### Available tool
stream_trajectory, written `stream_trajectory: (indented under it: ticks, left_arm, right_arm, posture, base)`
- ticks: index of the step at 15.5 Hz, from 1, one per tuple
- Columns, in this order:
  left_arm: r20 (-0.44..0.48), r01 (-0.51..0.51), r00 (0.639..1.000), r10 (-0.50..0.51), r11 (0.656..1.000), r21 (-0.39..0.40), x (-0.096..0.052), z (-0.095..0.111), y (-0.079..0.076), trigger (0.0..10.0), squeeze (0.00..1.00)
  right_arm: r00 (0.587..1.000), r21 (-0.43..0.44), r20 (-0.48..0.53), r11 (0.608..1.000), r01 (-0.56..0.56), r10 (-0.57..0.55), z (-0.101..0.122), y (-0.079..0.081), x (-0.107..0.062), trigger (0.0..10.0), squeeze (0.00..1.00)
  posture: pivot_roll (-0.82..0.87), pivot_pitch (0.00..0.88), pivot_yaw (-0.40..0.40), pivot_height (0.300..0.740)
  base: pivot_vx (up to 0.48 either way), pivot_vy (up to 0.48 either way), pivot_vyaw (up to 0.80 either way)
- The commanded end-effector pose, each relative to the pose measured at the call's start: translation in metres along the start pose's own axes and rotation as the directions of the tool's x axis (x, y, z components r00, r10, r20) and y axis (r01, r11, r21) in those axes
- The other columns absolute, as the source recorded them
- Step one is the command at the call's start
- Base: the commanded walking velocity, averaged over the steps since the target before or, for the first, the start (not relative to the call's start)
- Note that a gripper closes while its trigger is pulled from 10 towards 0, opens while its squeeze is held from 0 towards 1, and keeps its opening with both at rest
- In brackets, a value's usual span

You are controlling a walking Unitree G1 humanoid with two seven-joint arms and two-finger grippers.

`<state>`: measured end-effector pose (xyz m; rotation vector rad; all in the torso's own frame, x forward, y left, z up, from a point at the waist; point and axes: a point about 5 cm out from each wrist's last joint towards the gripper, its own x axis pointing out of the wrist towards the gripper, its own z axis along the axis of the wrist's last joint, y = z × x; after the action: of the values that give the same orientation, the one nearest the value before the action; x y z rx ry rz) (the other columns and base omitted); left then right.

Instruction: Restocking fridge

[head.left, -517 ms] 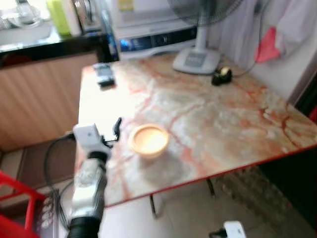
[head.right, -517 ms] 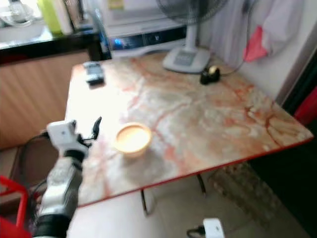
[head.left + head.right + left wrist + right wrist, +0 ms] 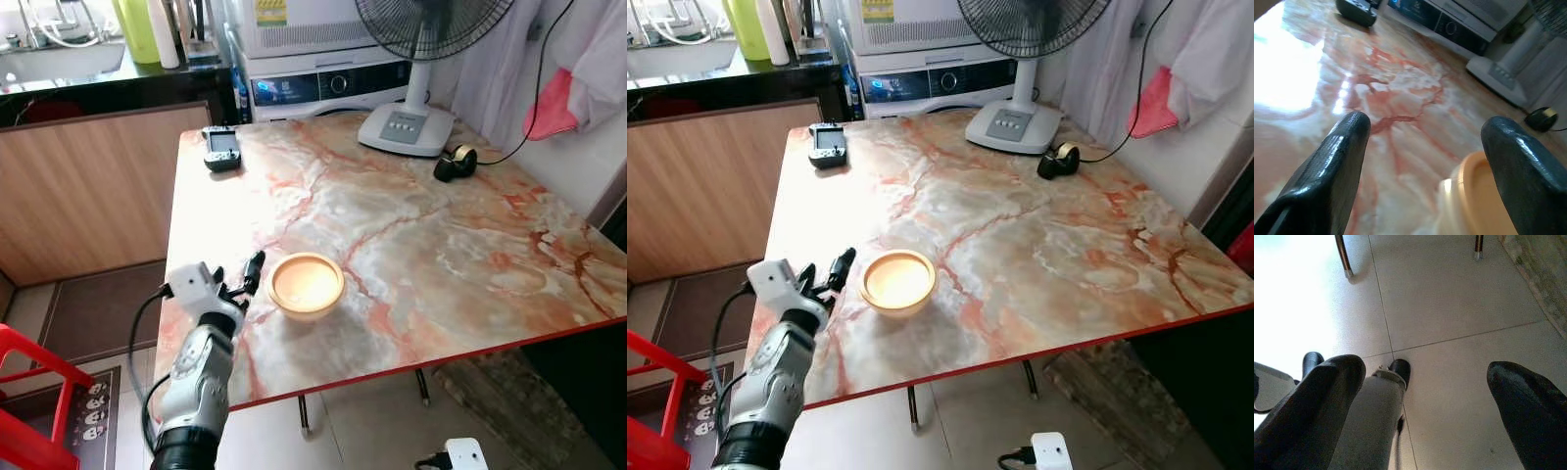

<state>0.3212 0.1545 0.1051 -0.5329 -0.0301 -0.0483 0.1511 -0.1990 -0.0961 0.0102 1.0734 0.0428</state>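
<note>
While the left arm reaches over the near left edge of the worktop [image 3: 421, 245], the left tool [image 3: 240, 284] stays low above the marble surface, just beside the bowl [image 3: 307, 284] and not touching it. Its two black fingers [image 3: 1334, 161] stand wide apart with nothing between them; in the left wrist view the rim of the bowl shows close to one finger, on the inner side.

The bowl is pale orange, shallow and upright, and it stands alone near the front left part of the worktop. I cannot tell if something is inside it.

Farther back on the worktop, near the left edge, a small dark device with a screen [image 3: 221, 147] lies flat. At the far side stands the white base of a fan [image 3: 406, 125], and its round grille rises above it. Just to the right of the base lies a black roll of tape [image 3: 456, 162], with a black cable running past it toward the wall.

Behind the worktop there is a white appliance [image 3: 328, 83] with a dark control panel, and to the left a dark counter with a green bottle [image 3: 137, 27].

The right tool [image 3: 1425, 396] hangs down over the tiled floor [image 3: 1449, 298], its fingers wide apart and empty. A red frame [image 3: 29, 392] stands on the floor at the left.
</note>
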Motion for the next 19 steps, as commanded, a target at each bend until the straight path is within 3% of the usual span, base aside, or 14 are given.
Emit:
stream_trajectory:
  ticks: [1, 3, 8, 11, 19]
  left_arm:
    - [-0.015, 0.015, 1.0, -0.016, 0.998, -0.056, 0.004, 0.0, -0.004, 10.0, 0.0]
    - [-0.036, 0.025, 0.999, -0.031, 0.988, -0.152, 0.009, -0.005, -0.006, 10.0, 0.0]
    - [-0.077, 0.015, 0.997, -0.031, 0.978, -0.209, 0.011, -0.014, -0.002, 10.0, 0.0]
    - [-0.141, 0.028, 0.988, -0.071, 0.958, -0.287, 0.011, -0.026, -0.004, 10.0, 0.0]
    - [-0.261, 0.087, 0.95, -0.171, 0.948, -0.306, 0.009, -0.047, -0.019, 10.0, 0.0]
  right_arm:
    - [1.0, 0.001, 0.005, 1.0, 0.008, -0.008, 0.001, -0.002, 0.0, 10.0, 0.0]
    - [1.0, -0.009, 0.003, 1.0, 0.006, -0.006, 0.001, -0.002, 0.0, 10.0, 0.0]
    - [1.0, -0.008, 0.009, 1.0, 0.008, -0.008, 0.002, -0.002, 0.0, 10.0, 0.0]
    - [1.0, -0.014, 0.008, 1.0, 0.009, -0.008, 0.002, -0.003, 0.0, 10.0, 0.0]
    - [1.0, -0.019, 0.007, 1.0, 0.011, -0.011, 0.003, -0.003, 0.0, 10.0, 0.0]
  posture:
    - [-0.07, 0.0, 0.005, 0.74]
    - [-0.07, 0.0, 0.005, 0.74]
    - [-0.08, 0.0, 0.008, 0.74]
    - [-0.08, 0.0, 0.004, 0.74]
    - [-0.08, 0.0, 0.005, 0.74]
  base:
    - [0.0, 0.0, 0.0]
    - [0.0, 0.0, 0.0]
    - [0.0, 0.0, 0.0]
    - [0.0, 0.0, 0.0]
    - [0.0, 0.0, 0.0]
